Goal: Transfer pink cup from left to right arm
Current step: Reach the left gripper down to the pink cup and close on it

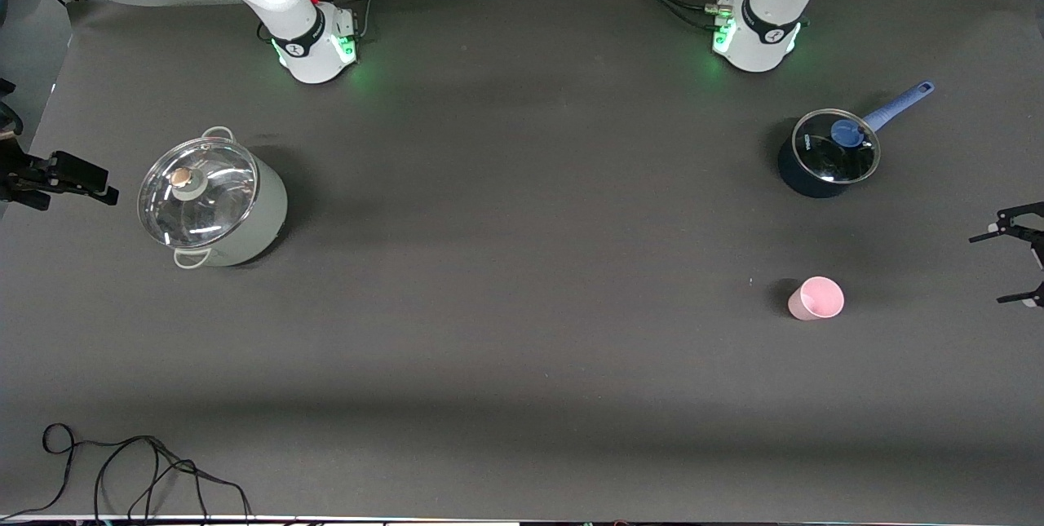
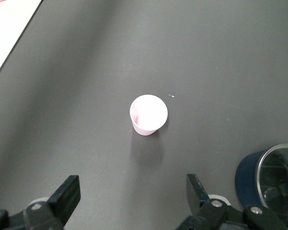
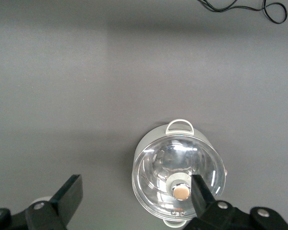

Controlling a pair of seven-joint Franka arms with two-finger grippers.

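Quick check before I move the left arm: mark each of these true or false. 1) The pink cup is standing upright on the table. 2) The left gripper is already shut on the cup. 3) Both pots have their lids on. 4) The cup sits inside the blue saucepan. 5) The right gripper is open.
1) True: the pink cup stands mouth up on the table.
2) False: the left gripper is open and holds nothing; the cup is apart from its fingers.
3) True: the blue saucepan and the grey pot each carry a glass lid.
4) False: it stands on the table, nearer the front camera than the saucepan.
5) True: the right gripper is open, above the grey pot.
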